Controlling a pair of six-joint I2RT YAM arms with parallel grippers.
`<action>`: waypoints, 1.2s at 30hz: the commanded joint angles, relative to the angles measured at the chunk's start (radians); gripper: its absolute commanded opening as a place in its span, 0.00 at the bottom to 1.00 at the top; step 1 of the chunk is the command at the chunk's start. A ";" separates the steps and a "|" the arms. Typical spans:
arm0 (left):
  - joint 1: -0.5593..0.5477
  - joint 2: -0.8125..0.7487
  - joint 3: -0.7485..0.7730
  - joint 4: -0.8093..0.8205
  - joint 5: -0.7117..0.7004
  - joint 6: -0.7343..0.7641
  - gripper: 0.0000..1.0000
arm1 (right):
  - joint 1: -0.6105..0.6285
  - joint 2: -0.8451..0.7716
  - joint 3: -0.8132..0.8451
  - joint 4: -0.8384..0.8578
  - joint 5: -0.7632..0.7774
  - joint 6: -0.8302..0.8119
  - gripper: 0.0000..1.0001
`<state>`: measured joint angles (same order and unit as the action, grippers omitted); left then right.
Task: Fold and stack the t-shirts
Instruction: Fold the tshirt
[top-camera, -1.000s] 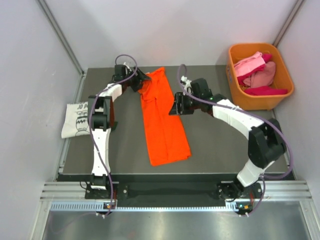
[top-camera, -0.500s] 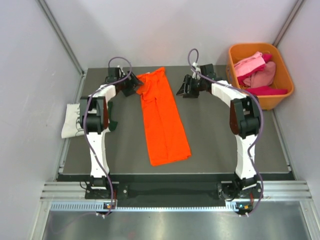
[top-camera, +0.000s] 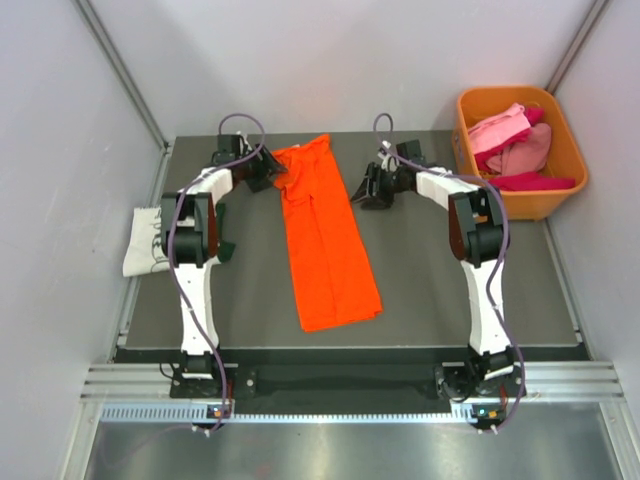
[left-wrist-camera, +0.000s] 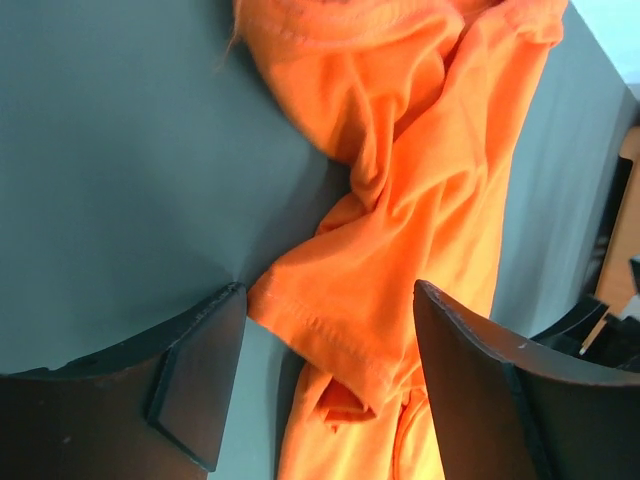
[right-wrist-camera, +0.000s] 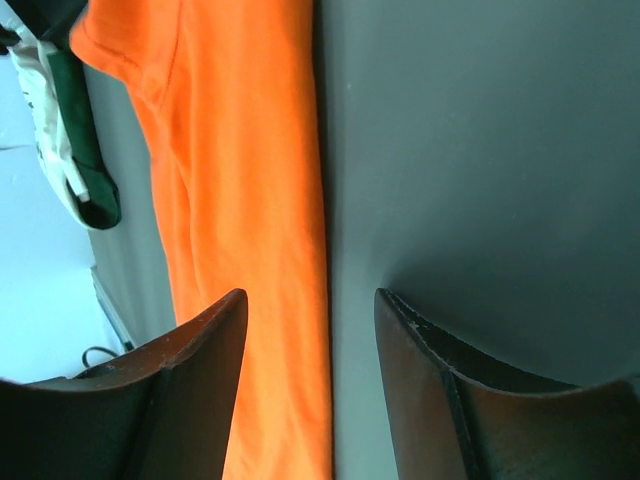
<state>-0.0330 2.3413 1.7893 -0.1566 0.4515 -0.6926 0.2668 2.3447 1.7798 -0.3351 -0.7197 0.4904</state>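
The bright orange t-shirt (top-camera: 325, 235) lies folded into a long strip down the middle of the table. My left gripper (top-camera: 272, 170) is open at its far left corner, jaws straddling a bunched hem of the orange cloth (left-wrist-camera: 400, 240). My right gripper (top-camera: 362, 190) is open just right of the strip's upper part, jaws straddling its right edge (right-wrist-camera: 250, 220). A white t-shirt with black print (top-camera: 150, 240) lies folded at the table's left edge, partly behind the left arm. Pink, red and magenta t-shirts (top-camera: 515, 145) fill the bin.
The rigid orange plastic bin (top-camera: 565, 195) stands at the back right of the dark table (top-camera: 430, 290). White walls close in the left, back and right sides. A metal rail runs along the near edge.
My right arm has swung from over the shirt's middle to the far side, then settled back a little toward the strip's right edge. My left gripper shifted slightly left at the far corner.
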 joint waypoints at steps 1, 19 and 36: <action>-0.007 0.047 0.058 -0.020 -0.007 0.015 0.72 | 0.020 -0.019 -0.026 0.056 -0.035 0.011 0.54; -0.100 0.291 0.395 -0.061 -0.001 -0.019 0.36 | 0.054 -0.067 -0.079 0.057 0.022 0.014 0.04; -0.101 0.264 0.408 0.120 0.046 -0.016 0.99 | -0.112 -0.252 -0.463 0.355 0.031 0.139 0.00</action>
<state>-0.1455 2.6720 2.2494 -0.0048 0.5335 -0.7662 0.1673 2.1696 1.3582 -0.0818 -0.7158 0.6136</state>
